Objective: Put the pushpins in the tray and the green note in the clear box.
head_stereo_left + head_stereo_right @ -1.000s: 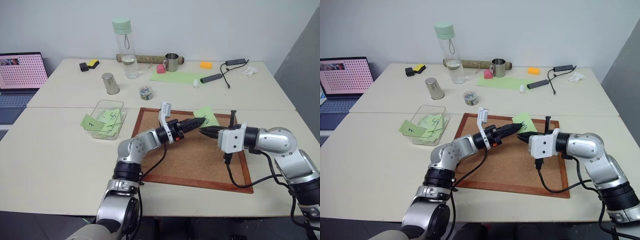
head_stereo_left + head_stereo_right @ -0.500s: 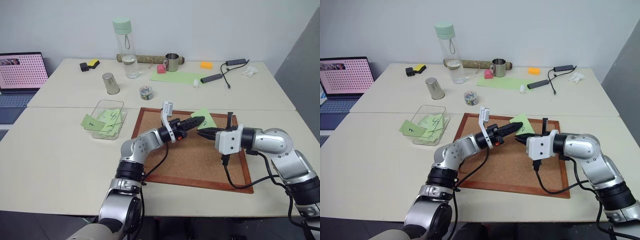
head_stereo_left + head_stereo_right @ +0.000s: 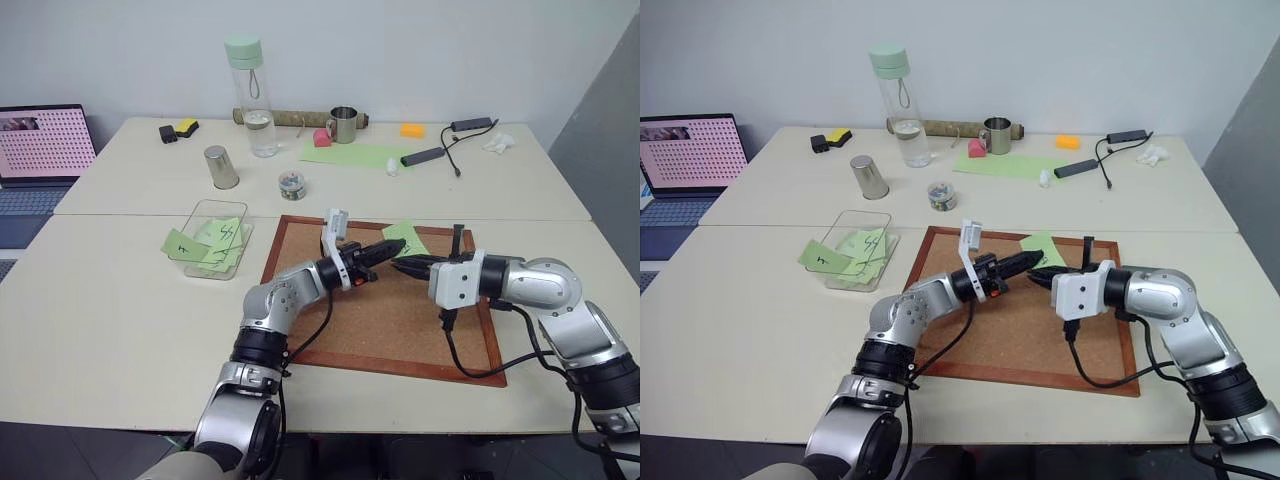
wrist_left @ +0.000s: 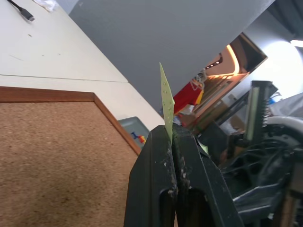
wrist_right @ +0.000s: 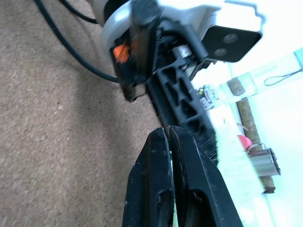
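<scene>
Meeting tip to tip above the cork board (image 3: 380, 320), the left gripper (image 3: 392, 250) and right gripper (image 3: 404, 266) come together at a green note (image 3: 404, 238) that sits near the board's far edge. From the head cameras the fingers hide the note's near part, so how it is held cannot be judged there. The left wrist view settles it: the left fingers (image 4: 158, 156) are pressed together on the note's thin edge (image 4: 166, 106), which stands up from between them. That view also catches the tray (image 4: 135, 135), grey-green with a small coloured pin in it, lying on the table just past the board's wooden frame; the right arm covers that spot in the head views. The right wrist view looks along its own closed fingers (image 5: 156, 161), with a thin green edge of the note showing between them, straight at the left gripper's black finger (image 5: 182, 101) and pale green paper beyond.

To the left of the board the clear box (image 3: 203, 222) holds several green notes, one lying over its near-left rim. Farther back stand a metal cup (image 3: 221, 167), a small round jar (image 3: 292, 185), a tall water bottle (image 3: 250, 97), a steel mug (image 3: 343, 124) and a long green sheet (image 3: 355, 154). A laptop (image 3: 40, 150) sits at the far left
</scene>
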{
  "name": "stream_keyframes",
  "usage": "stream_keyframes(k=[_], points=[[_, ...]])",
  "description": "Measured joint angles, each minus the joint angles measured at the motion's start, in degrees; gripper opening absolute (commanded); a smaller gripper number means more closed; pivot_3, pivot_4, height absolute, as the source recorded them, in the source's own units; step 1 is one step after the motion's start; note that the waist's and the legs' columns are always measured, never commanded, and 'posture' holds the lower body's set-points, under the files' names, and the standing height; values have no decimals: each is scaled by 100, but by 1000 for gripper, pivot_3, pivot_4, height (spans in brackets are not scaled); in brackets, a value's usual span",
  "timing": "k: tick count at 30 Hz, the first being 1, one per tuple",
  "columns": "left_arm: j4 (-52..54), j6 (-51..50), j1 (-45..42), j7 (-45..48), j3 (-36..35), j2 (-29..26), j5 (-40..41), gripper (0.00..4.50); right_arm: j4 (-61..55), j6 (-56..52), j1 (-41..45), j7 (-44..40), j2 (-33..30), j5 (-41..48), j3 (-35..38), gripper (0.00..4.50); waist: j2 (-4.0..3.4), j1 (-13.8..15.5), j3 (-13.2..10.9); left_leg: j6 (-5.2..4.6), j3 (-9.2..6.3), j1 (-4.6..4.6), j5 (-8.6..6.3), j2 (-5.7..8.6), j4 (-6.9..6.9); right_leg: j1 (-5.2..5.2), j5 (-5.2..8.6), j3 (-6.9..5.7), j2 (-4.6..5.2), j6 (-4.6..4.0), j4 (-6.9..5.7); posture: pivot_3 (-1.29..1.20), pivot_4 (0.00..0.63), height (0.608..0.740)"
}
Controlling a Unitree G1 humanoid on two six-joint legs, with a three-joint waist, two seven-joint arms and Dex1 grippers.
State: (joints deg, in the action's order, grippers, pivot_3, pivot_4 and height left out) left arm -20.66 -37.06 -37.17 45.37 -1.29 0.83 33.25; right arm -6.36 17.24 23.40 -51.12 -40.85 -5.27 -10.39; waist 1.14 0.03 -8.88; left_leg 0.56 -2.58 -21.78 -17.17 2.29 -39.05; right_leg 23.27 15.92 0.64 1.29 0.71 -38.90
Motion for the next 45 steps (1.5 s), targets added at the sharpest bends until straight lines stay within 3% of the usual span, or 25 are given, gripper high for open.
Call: stream_keyframes(k=[7, 13, 23, 32, 38, 45], points=[[-548, 696, -3, -209, 96, 76, -522, 36, -385, -418, -187, 128, 64, 459, 295, 0, 0, 1, 0, 0, -1, 0, 0, 0, 1, 0, 0, -1, 0, 0, 0, 0, 150, 740], [-547, 817, 7, -207, 96, 33, -614, 36, -732, -1536, -556, 504, 111, 820, 850, 0, 0, 8, 0, -2, -1, -2, -1, 0, 1, 0, 0, 0, 0, 0, 0, 0, 150, 740], [1592, 123, 755, -226, 21, -730, -203, 36, -177, -3733, -1122, 1646, 163, 801, 1880, 0, -2, -9, 1, -2, 1, 2, -1, -2, 5, 0, 0, 6, -1, -1, -6, 0, 150, 740], [2343, -167, 1064, -453, -68, -1001, 19, 36, 461, -4302, -999, 1893, 267, 928, 1956, 0, -2, 7, 1, -9, 4, 1, -5, 1, 3, -3, 0, 7, -1, 0, -4, 0, 150, 740], [2377, -167, 1150, -508, 19, -993, 19, 0, 765, -4353, -965, 1974, 267, 924, 1956, 1115, -2, 0, 1, -17, 5, 0, -9, 1, 4, -2, 0, 6, -1, 0, -4, 0, 150, 740], [2457, -157, 1188, -583, 90, -999, 20, 0, 790, -4455, -936, 1990, 270, 1073, 1985, 2762, -2, 0, 1, -18, 4, 0, -10, 1, 4, -2, 0, 6, -1, 0, -4, 0, 150, 740]])
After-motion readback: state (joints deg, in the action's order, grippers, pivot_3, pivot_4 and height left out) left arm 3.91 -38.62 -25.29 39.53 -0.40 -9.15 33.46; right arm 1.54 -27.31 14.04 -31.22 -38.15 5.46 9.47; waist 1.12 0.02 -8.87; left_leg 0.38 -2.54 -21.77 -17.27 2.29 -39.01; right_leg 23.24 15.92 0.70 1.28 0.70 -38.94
